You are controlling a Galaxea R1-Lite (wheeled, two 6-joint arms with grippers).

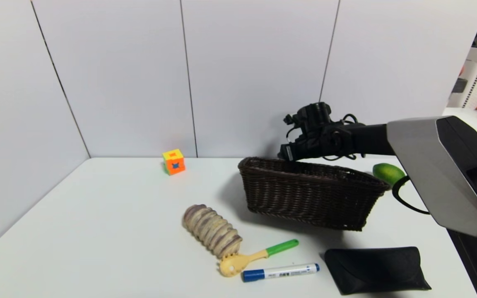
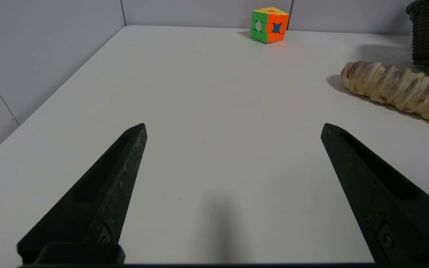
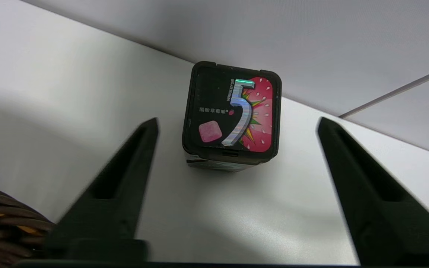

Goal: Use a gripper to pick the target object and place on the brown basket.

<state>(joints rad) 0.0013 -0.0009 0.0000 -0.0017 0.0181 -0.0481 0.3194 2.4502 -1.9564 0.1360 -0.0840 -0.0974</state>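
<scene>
The little black carton [image 3: 232, 117] stands on the table behind the basket [image 1: 311, 194], near the wall, dead ahead of my right gripper [image 3: 237, 124] and just past the tips, roughly centred in the gap. My jaws there are spread wide, well clear of both its sides. I judge a short push forward would bracket it. My left gripper [image 2: 233, 128], also spread, hangs over bare table far off; the right is nearer.
</scene>
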